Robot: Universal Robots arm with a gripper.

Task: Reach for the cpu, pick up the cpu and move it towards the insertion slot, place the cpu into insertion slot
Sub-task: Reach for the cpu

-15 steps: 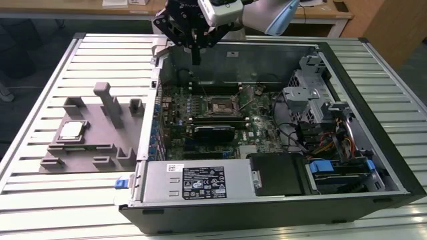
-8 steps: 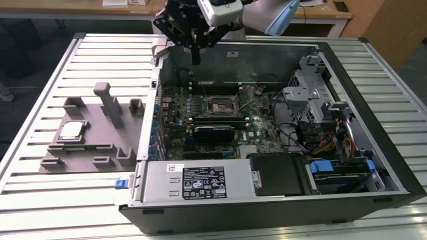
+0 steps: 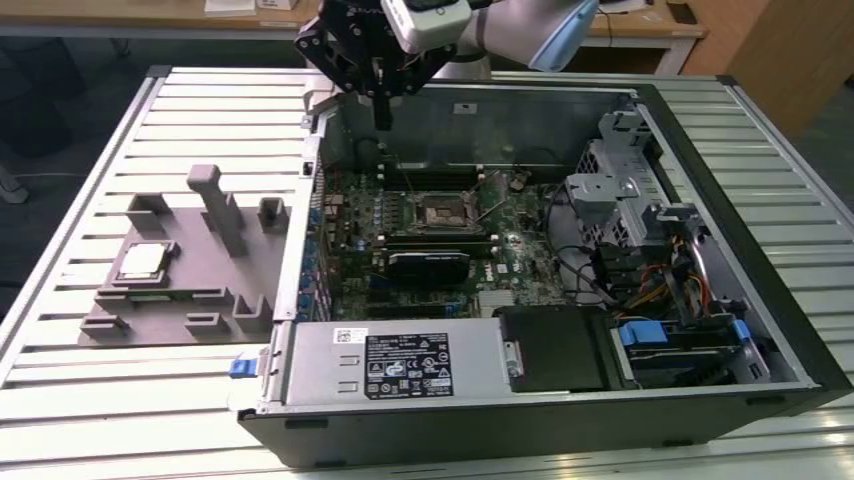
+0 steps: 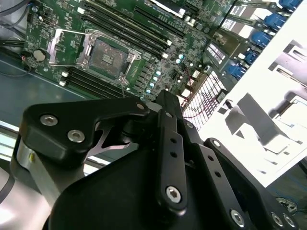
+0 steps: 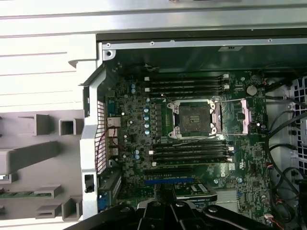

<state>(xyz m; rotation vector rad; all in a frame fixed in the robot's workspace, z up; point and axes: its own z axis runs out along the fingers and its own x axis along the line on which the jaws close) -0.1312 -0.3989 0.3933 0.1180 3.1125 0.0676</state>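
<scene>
Open computer case (image 3: 534, 430) on the slatted desk (image 3: 80, 400); grey fixture block (image 3: 214, 275) at its nine o'clock; power supply (image 3: 387, 365) inside, at the case's six o'clock.

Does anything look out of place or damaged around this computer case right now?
Nothing stands out. The cpu lies flat on the grey fixture block, the insertion slot looks empty, and the claw hangs above the far wall of the case.

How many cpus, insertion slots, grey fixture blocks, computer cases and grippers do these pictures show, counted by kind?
cpu: 1
insertion slot: 1
grey fixture block: 1
computer case: 1
gripper: 1
Total: 5
</scene>
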